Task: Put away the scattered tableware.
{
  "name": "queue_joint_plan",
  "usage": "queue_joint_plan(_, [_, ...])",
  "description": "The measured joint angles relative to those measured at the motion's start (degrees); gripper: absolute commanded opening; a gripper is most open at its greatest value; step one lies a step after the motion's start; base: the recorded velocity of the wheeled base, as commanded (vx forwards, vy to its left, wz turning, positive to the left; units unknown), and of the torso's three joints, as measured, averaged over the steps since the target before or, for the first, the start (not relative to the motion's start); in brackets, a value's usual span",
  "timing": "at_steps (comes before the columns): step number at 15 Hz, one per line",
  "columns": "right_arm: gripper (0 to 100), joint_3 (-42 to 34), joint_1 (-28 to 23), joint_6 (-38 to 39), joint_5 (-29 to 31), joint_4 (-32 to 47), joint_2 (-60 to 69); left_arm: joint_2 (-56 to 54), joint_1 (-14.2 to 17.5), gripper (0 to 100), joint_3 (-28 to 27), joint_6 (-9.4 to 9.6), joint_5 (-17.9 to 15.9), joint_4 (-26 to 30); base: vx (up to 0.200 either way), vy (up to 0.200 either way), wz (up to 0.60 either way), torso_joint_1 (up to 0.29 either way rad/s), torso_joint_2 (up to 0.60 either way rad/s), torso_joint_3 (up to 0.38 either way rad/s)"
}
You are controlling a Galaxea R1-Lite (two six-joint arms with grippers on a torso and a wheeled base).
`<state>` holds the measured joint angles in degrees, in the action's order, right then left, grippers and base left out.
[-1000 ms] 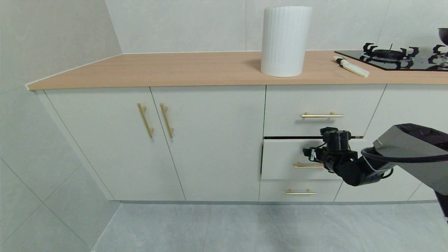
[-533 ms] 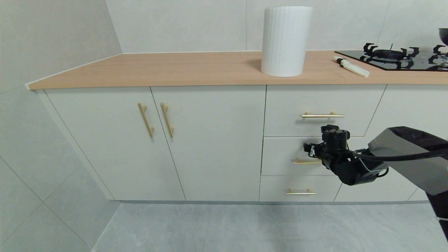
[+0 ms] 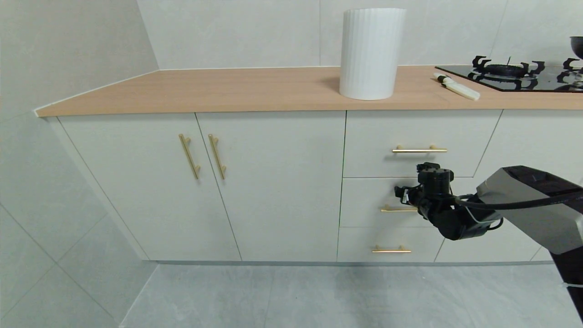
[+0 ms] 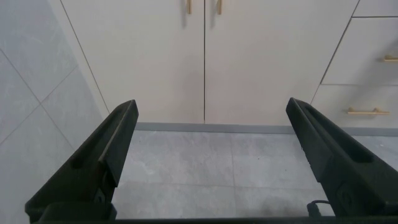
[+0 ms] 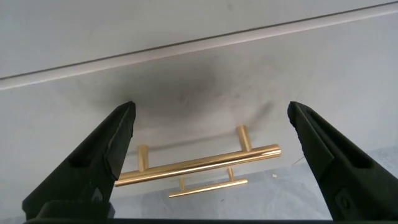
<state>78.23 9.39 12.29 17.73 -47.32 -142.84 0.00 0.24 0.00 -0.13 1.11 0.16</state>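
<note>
Your right claw (image 3: 410,198) sits low on the right with its fingers apart, just in front of the middle drawer (image 3: 364,202). The gold handle (image 5: 199,163) lies between them, unclamped, and the drawer front is flush. The pale utensil (image 3: 457,86) lies on the surface (image 3: 227,91) near its front edge, between the white ribbed canister (image 3: 372,53) and the hob (image 3: 514,73). Your left claw (image 4: 211,112), also apart, hangs over the floor (image 4: 205,168), facing the cabinet doors (image 4: 261,56).

Head camera looks down on the cabinets (image 3: 273,182) from afar; right wrist camera faces the middle drawer handle (image 5: 199,164) closely; both show it.
</note>
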Motion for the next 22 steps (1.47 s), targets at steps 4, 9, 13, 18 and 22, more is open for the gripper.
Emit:
queue_joint_plan(4, [100, 0.27, -0.27, 0.0, -0.05, -0.13, -0.24, 0.0, 0.0, 100, 0.0, 0.0, 0.01, 0.0, 0.0, 0.0, 0.0, 0.0, 0.0, 0.0])
queue_joint_plan(9, [100, -0.39, -0.44, 0.07, 0.37, -0.29, 0.34, 0.0, 0.0, 100, 0.0, 0.0, 0.0, 0.02, 0.0, 0.0, 0.0, 0.0, 0.0, 0.0])
queue_joint_plan(13, [100, -10.29, -0.38, -0.2, -3.3, 0.5, 8.11, 0.0, 0.0, 100, 0.0, 0.02, 0.01, 0.02, 0.0, 0.0, 0.0, 0.0, 0.0, 0.0])
queue_joint_plan(18, [100, -27.21, -0.4, -0.77, -5.88, 2.82, 30.24, 0.0, 0.0, 100, 0.0, 0.02, 0.01, 0.02, 0.0, 0.0, 0.0, 0.0, 0.0, 0.0])
queue_joint_plan(22, [100, -44.36, -0.38, -4.44, -4.21, 3.43, 52.04, 0.0, 0.0, 100, 0.0, 0.0, 0.01, 0.02, 0.0, 0.0, 0.0, 0.0, 0.0, 0.0])
